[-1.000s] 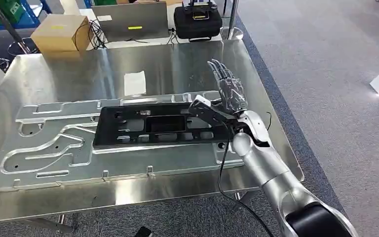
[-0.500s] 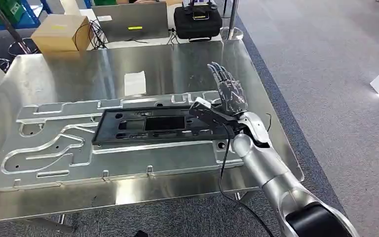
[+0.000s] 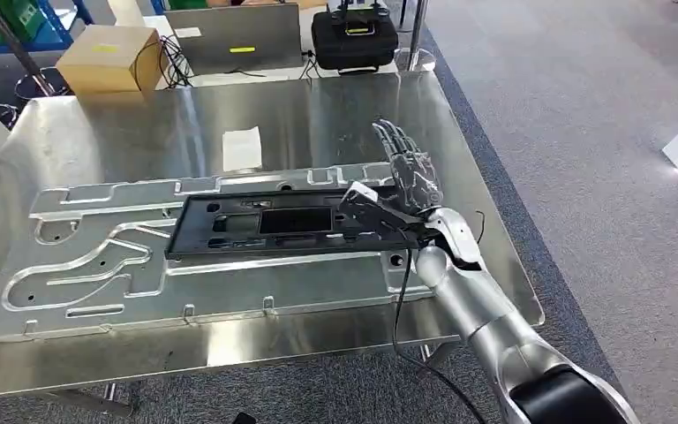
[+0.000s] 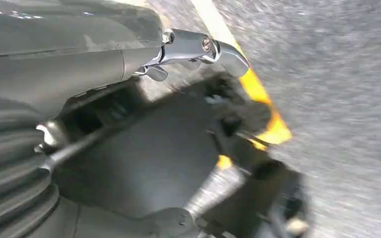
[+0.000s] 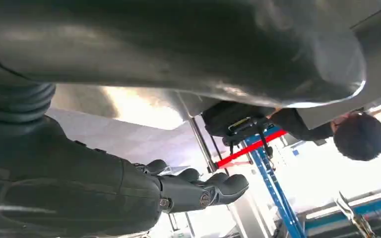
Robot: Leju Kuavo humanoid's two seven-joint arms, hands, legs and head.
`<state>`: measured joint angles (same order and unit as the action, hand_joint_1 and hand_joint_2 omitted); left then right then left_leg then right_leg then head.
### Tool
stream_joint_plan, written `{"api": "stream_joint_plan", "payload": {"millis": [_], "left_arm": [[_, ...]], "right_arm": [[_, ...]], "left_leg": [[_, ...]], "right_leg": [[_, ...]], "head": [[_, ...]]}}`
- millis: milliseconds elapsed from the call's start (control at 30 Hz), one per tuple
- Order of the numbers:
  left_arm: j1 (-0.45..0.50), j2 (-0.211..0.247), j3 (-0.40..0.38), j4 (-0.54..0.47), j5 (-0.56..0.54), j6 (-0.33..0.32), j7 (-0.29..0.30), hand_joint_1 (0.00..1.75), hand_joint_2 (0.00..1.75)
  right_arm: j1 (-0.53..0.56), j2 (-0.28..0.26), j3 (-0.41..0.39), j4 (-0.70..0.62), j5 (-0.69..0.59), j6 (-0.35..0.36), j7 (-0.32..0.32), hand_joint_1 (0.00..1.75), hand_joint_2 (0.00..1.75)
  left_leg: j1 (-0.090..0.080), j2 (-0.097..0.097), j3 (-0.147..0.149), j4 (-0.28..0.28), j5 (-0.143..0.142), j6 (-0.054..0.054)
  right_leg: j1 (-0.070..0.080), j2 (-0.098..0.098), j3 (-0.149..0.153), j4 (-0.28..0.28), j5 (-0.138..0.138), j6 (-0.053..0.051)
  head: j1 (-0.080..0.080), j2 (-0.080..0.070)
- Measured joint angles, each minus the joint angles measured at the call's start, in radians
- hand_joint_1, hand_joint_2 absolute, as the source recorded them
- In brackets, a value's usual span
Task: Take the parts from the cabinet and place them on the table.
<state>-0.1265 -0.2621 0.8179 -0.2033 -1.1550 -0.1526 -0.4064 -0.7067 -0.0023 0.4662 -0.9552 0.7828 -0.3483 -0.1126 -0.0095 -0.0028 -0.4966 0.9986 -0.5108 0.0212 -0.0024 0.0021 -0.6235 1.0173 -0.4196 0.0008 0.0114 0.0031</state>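
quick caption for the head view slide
Right hand with fingers spread beside the black part lying on the metal plate.

No text, label, brand or number can be read; the yellow sticker (image 3: 241, 49) on the grey case (image 3: 232, 35), at eleven o'clock, is too small.

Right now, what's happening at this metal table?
The right robot hand is at the near-right end of a long black plastic frame, fingers stretched out flat past it. The frame lies on a large machined aluminium plate on the steel table. The hand is not gripping the frame. A white paper slip lies behind the plate. The left robot hand hangs over the floor.
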Motion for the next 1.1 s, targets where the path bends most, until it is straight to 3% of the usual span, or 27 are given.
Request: {"api": "stream_joint_plan", "payload": {"millis": [67, 133, 167, 233, 300, 333, 367, 400, 467, 500, 533, 567, 600, 667, 700, 733, 800, 833, 867, 900, 933, 967, 1000, 1033, 1067, 1100], "left_arm": [[-0.001, 0.0, 0.021, 0.0, 0.037, -0.016, -0.029, 0.0, 0.0], [0.0, 0.0, 0.04, 0.0, 0.067, -0.021, -0.047, 0.0, 0.0], [-0.001, 0.0, 0.048, 0.0, 0.079, -0.019, -0.053, 0.0, 0.0], [-0.002, 0.001, 0.069, 0.0, 0.103, 0.0, -0.061, 0.0, 0.0], [0.004, 0.004, 0.089, 0.0, 0.115, 0.015, -0.058, 0.0, 0.0], [0.008, 0.008, 0.094, 0.0, 0.116, 0.021, -0.056, 0.0, 0.0], [0.011, 0.01, 0.099, 0.0, 0.116, 0.024, -0.054, 0.0, 0.0], [0.014, 0.012, 0.104, 0.0, 0.118, 0.027, -0.053, 0.0, 0.0], [0.018, 0.013, 0.112, 0.0, 0.124, 0.031, -0.049, 0.0, 0.0], [0.018, 0.015, 0.116, 0.0, 0.128, 0.032, -0.049, 0.0, 0.0], [0.017, 0.016, 0.12, 0.0, 0.13, 0.032, -0.048, 0.0, 0.0], [0.019, 0.017, 0.124, 0.0, 0.13, 0.033, -0.048, 0.0, 0.0], [0.02, 0.017, 0.129, 0.0, 0.13, 0.034, -0.048, 0.0, 0.0], [0.024, 0.018, 0.134, 0.0, 0.13, 0.036, -0.046, 0.0, 0.0], [0.025, 0.018, 0.134, 0.0, 0.13, 0.036, -0.046, 0.0, 0.0], [0.025, 0.018, 0.135, 0.0, 0.13, 0.036, -0.046, 0.0, 0.0], [0.025, 0.018, 0.138, 0.0, 0.13, 0.036, -0.046, 0.0, 0.0], [0.025, 0.018, 0.138, 0.0, 0.13, 0.036, -0.046, 0.0, 0.0], [0.026, 0.018, 0.139, 0.0, 0.13, 0.036, -0.046, 0.0, 0.0], [0.027, 0.019, 0.14, 0.0, 0.13, 0.036, -0.046, 0.0, 0.0], [0.027, 0.019, 0.14, 0.0, 0.13, 0.036, -0.046, 0.0, 0.0], [0.027, 0.02, 0.14, 0.0, 0.13, 0.036, -0.046, 0.0, 0.0], [0.025, 0.02, 0.14, 0.0, 0.13, 0.036, -0.046, 0.0, 0.0], [0.023, 0.023, 0.14, 0.0, 0.13, 0.036, -0.046, 0.0, 0.0], [0.023, 0.023, 0.14, 0.0, 0.13, 0.036, -0.046, 0.0, 0.0], [0.023, 0.023, 0.14, 0.0, 0.13, 0.036, -0.046, 0.0, 0.0]], "right_arm": [[0.04, 0.001, 0.0, -0.026, -0.015, -0.023, -0.037, 0.0, 0.0], [0.095, 0.008, 0.0, -0.094, -0.05, -0.046, -0.092, 0.0, 0.0], [0.134, 0.01, 0.0, -0.14, -0.066, -0.055, -0.119, 0.0, 0.0], [0.22, 0.011, 0.006, -0.264, -0.103, -0.085, -0.178, 0.0, 0.0], [0.328, 0.011, 0.024, -0.387, -0.127, -0.1, -0.194, 0.0, 0.0], [0.368, 0.011, 0.032, -0.431, -0.135, -0.104, -0.198, 0.0, 0.0], [0.402, 0.01, 0.039, -0.474, -0.143, -0.111, -0.204, 0.0, 0.0], [0.43, 0.006, 0.042, -0.506, -0.148, -0.118, -0.207, 0.0, 0.0], [0.48, 0.002, 0.046, -0.561, -0.164, -0.136, -0.226, 0.0, 0.0], [0.5, 0.002, 0.046, -0.575, -0.18, -0.14, -0.239, 0.0, 0.0], [0.526, 0.002, 0.046, -0.592, -0.208, -0.14, -0.257, 0.0, 0.0], [0.552, 0.001, 0.046, -0.603, -0.233, -0.138, -0.272, 0.0, 0.0], [0.578, 0.002, 0.046, -0.607, -0.261, -0.135, -0.286, 0.0, 0.0], [0.62, 0.009, 0.045, -0.607, -0.282, -0.129, -0.31, 0.0, 0.0], [0.63, 0.012, 0.045, -0.607, -0.285, -0.129, -0.316, 0.0, 0.0], [0.637, 0.015, 0.045, -0.607, -0.287, -0.129, -0.32, 0.0, 0.0], [0.65, 0.018, 0.045, -0.607, -0.291, -0.129, -0.32, 0.0, 0.0], [0.656, 0.018, 0.045, -0.607, -0.291, -0.129, -0.32, 0.0, 0.0], [0.661, 0.018, 0.045, -0.607, -0.291, -0.129, -0.32, 0.0, 0.0], [0.664, 0.018, 0.045, -0.607, -0.291, -0.129, -0.32, 0.0, 0.0], [0.665, 0.019, 0.045, -0.607, -0.291, -0.129, -0.32, 0.0, 0.0], [0.666, 0.021, 0.044, -0.607, -0.291, -0.129, -0.32, 0.0, 0.0], [0.666, 0.023, 0.044, -0.607, -0.291, -0.129, -0.32, 0.0, 0.0], [0.667, 0.026, 0.043, -0.607, -0.292, -0.129, -0.32, 0.0, 0.0], [0.67, 0.026, 0.043, -0.607, -0.292, -0.129, -0.321, 0.0, 0.0], [0.67, 0.027, 0.043, -0.607, -0.292, -0.127, -0.321, 0.0, 0.0]], "left_leg": [[-0.004, 0.0, -0.002, 0.007, -0.002, 0.004], [-0.004, -0.001, 0.004, -0.011, 0.017, 0.015], [0.012, 0.006, 0.021, -0.039, 0.032, 0.021], [0.014, 0.005, 0.024, -0.052, 0.04, 0.028], [0.014, 0.004, 0.022, -0.048, 0.038, 0.027], [0.015, 0.004, 0.02, -0.045, 0.036, 0.025], [0.017, 0.004, 0.019, -0.041, 0.033, 0.02], [0.02, 0.003, 0.017, -0.035, 0.028, 0.013], [0.029, 0.003, 0.015, -0.012, 0.01, -0.006], [0.029, 0.003, 0.009, -0.004, 0.003, -0.015], [0.026, 0.001, 0.0, 0.006, -0.003, -0.024], [0.024, 0.0, 0.003, 0.01, -0.006, -0.028], [0.024, -0.001, -0.001, 0.012, -0.006, -0.033], [0.03, -0.001, -0.003, 0.018, -0.011, -0.045], [0.03, 0.0, -0.009, 0.038, -0.037, -0.047], [0.03, 0.001, -0.03, 0.089, -0.084, -0.048], [0.03, 0.001, -0.092, 0.247, -0.177, -0.05], [0.029, 0.001, -0.112, 0.304, -0.199, -0.047], [0.028, 0.001, -0.112, 0.319, -0.195, -0.043], [0.024, 0.001, -0.087, 0.287, -0.168, -0.035], [0.018, 0.001, -0.043, 0.216, -0.123, -0.023], [0.01, 0.001, 0.013, 0.123, -0.079, -0.009], [0.002, 0.001, 0.065, 0.038, -0.061, 0.007], [0.0, 0.009, 0.083, -0.004, -0.08, 0.009], [-0.005, 0.01, 0.073, 0.001, -0.056, 0.004], [-0.011, 0.01, 0.07, -0.007, -0.055, 0.008]], "right_leg": [[-0.007, -0.001, 0.002, -0.009, 0.005, 0.005], [-0.004, -0.002, 0.011, -0.019, 0.016, 0.015], [-0.004, -0.002, 0.009, -0.021, 0.004, 0.016], [-0.005, -0.001, -0.028, 0.073, -0.063, 0.02], [-0.016, -0.001, -0.103, 0.24, -0.132, 0.03], [-0.02, -0.001, -0.123, 0.278, -0.134, 0.033], [-0.025, -0.002, -0.12, 0.269, -0.113, 0.038], [-0.03, -0.002, -0.097, 0.222, -0.075, 0.043], [-0.04, -0.005, 0.0, 0.044, 0.003, 0.052], [-0.033, -0.003, 0.015, 0.022, -0.038, 0.052], [-0.025, 0.004, 0.007, 0.041, -0.014, 0.034], [-0.028, 0.004, 0.005, 0.041, -0.022, 0.027], [-0.025, 0.005, 0.005, 0.04, -0.034, 0.014], [-0.027, 0.003, -0.001, 0.033, -0.028, -0.005], [-0.026, 0.002, -0.005, 0.032, -0.024, -0.011], [-0.025, 0.002, -0.012, 0.032, -0.019, -0.019], [-0.016, -0.002, -0.028, 0.033, -0.009, -0.029], [-0.01, -0.003, -0.037, 0.033, -0.003, -0.032], [-0.006, -0.004, -0.045, 0.034, 0.004, -0.033], [-0.001, -0.004, -0.053, 0.034, 0.011, -0.035], [0.004, -0.003, -0.059, 0.034, 0.018, -0.036], [0.008, -0.002, -0.064, 0.034, 0.026, -0.036], [0.007, -0.001, -0.068, 0.034, 0.034, -0.036], [0.012, -0.002, -0.07, 0.032, 0.044, -0.028], [0.003, -0.005, -0.066, 0.025, 0.053, -0.022], [-0.001, -0.007, -0.066, 0.022, 0.062, -0.015]], "head": [[0.0, 0.0], [-0.001, 0.0], [0.0, 0.0], [0.003, 0.0], [0.003, 0.0], [0.004, 0.0], [0.003, 0.0], [0.004, 0.0], [0.004, 0.0], [0.005, 0.0], [0.008, 0.0], [0.006, 0.0], [0.004, 0.0], [0.005, 0.0], [0.001, 0.0], [0.0, 0.0], [-0.003, 0.0], [-0.003, 0.0], [-0.003, 0.0], [-0.003, 0.0], [-0.003, 0.0], [-0.003, 0.0], [-0.003, 0.0], [0.0, 0.0], [-0.003, 0.0], [-0.006, 0.0]]}}
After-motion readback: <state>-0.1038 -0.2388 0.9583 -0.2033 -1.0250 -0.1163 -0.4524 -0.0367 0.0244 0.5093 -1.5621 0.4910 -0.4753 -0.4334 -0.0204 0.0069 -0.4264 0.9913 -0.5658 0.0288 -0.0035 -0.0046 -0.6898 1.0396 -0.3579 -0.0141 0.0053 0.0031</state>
